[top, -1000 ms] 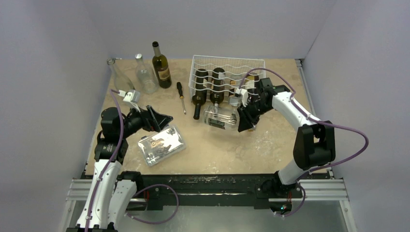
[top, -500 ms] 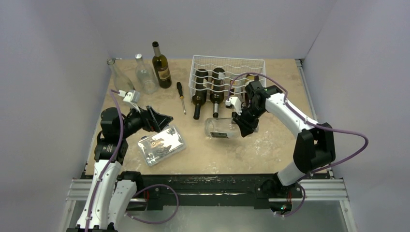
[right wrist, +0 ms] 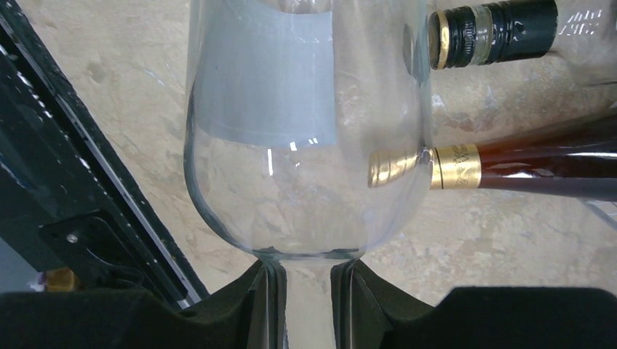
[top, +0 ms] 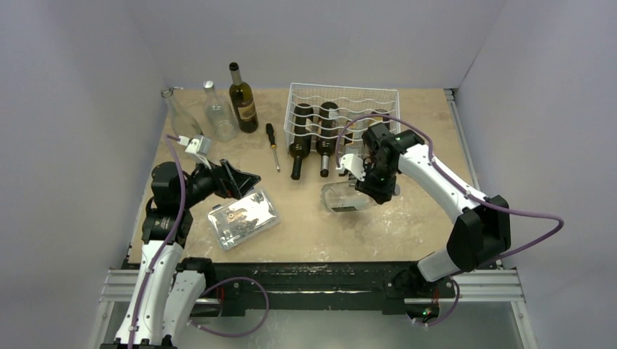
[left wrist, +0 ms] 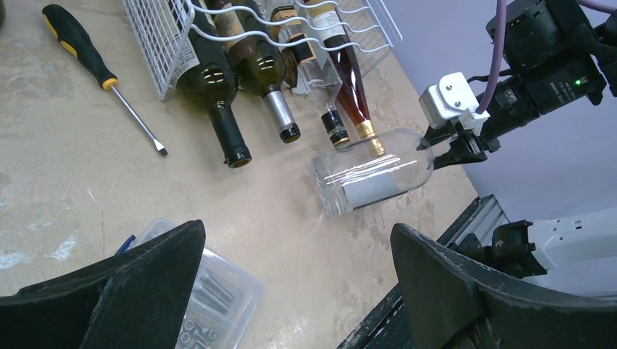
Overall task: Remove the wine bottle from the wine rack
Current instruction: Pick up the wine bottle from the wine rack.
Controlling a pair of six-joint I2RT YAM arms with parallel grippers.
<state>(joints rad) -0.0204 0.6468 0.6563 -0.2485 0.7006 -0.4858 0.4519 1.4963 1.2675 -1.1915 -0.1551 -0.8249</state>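
Observation:
A clear wine bottle (top: pixel 340 198) (left wrist: pixel 371 179) with a pale label lies level just in front of the white wire wine rack (top: pixel 342 96) (left wrist: pixel 154 40), its base pointing left. My right gripper (top: pixel 376 185) (right wrist: pixel 307 275) is shut on its neck, just below the rounded shoulder (right wrist: pixel 305 218). I cannot tell whether it touches the table. Several other bottles (top: pixel 300 132) (left wrist: pixel 218 87) lie in the rack, necks sticking out toward me. My left gripper (top: pixel 244 180) (left wrist: pixel 298 240) hangs open and empty at the left, over the parts box.
A clear plastic parts box (top: pixel 242 218) (left wrist: pixel 211 305) lies under the left gripper. A black-and-yellow screwdriver (top: pixel 271 144) (left wrist: pixel 87 58) lies left of the rack. One dark bottle (top: pixel 242 102) and two clear bottles (top: pixel 218 113) stand at the back left.
My right gripper has drawn the clear bottle away from the rack, toward the near edge and slightly right. The left arm has not moved.

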